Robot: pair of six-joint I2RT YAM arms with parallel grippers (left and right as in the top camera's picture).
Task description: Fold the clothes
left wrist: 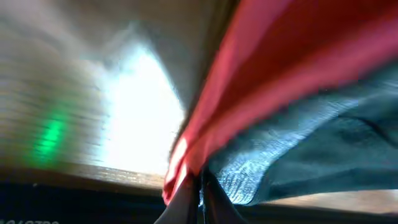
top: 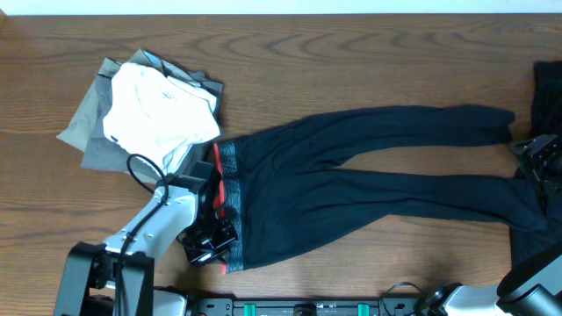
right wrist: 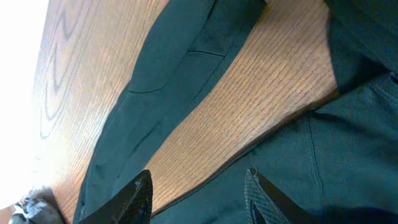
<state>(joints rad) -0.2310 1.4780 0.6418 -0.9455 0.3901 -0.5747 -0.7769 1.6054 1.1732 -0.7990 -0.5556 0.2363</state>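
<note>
L end effector (left wrist: 200, 190) pinches leggings (top: 351, 175) at waist; R end effector (right wrist: 199, 199) spread over legs.

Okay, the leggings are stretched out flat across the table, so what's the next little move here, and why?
Probably close the right gripper on the leggings leg beneath it. Its fingers stand open over the fabric, while the left gripper looks pinched on the waistband. That would hold both ends for the fold.
</note>
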